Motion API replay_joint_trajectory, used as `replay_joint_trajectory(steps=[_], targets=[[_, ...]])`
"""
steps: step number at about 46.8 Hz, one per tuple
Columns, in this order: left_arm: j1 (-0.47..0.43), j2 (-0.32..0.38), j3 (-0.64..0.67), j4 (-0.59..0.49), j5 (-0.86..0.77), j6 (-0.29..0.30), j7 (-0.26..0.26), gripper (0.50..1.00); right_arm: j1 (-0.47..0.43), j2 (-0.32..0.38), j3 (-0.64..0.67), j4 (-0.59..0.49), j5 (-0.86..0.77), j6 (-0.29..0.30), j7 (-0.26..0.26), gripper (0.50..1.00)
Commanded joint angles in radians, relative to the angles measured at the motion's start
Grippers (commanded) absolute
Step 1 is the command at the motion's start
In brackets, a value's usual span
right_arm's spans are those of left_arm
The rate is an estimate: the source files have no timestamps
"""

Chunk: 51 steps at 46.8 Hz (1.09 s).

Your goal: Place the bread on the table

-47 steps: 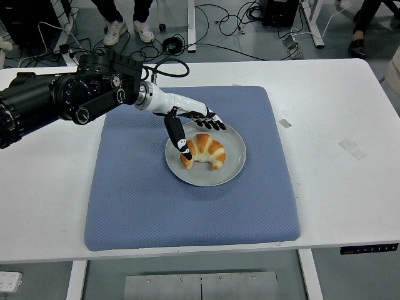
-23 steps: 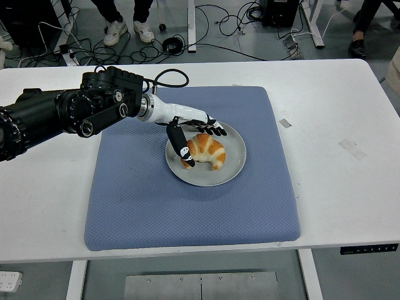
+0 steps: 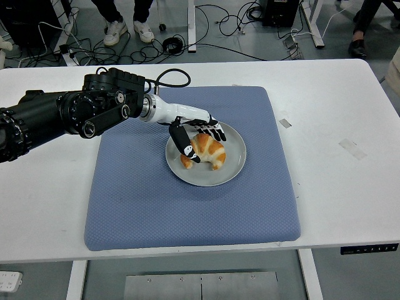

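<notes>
A golden croissant (image 3: 211, 154) lies on a round grey plate (image 3: 220, 177) in the middle of a blue mat (image 3: 156, 212). My left hand (image 3: 203, 144) reaches in from the left and sits down over the croissant. Its thumb (image 3: 186, 147) presses the near left end, and its other fingers (image 3: 212, 132) rest over the far side. The fingers are curled around the bread, which still rests on the plate. The right arm is out of the picture.
The mat lies on a white table (image 3: 337, 187) with bare surface to its left and right. Two small tape strips (image 3: 353, 149) sit on the right side. Cables and people's feet show on the floor beyond the far edge.
My left hand has come lower and slightly right over the plate, and its fingers have drawn in onto the croissant. The croissant has stayed on the plate.
</notes>
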Motion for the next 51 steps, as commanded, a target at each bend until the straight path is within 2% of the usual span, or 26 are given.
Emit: replay_joint_trajectory(steps=[1, 9, 11, 22, 33, 51], targets=[[0.01, 0.0, 0.0, 0.0, 0.0, 0.009, 0.001, 0.842, 0.0, 0.0, 0.0, 0.0, 0.0, 0.0, 0.0, 1.0], [0.021, 0.0, 0.0, 0.0, 0.0, 0.012, -0.001, 0.84, 0.0, 0.0, -0.001, 0.0, 0.0, 0.0, 0.0, 1.0], [0.021, 0.0, 0.0, 0.0, 0.0, 0.01, -0.001, 0.827, -0.002, 0.0, -0.001, -0.003, 0.0, 0.0, 0.0, 1.0], [0.018, 0.0, 0.0, 0.0, -0.002, 0.012, -0.001, 0.687, 0.0, 0.0, -0.001, -0.005, 0.0, 0.0, 0.0, 1.0], [0.016, 0.005, 0.0, 0.0, -0.003, 0.012, -0.002, 0.596, -0.002, 0.0, 0.0, -0.003, 0.0, 0.0, 0.0, 1.0], [-0.007, 0.029, -0.091, 0.0, -0.006, 0.01, -0.004, 0.593, 0.0, 0.0, 0.0, 0.0, 0.0, 0.0, 0.0, 1.0]])
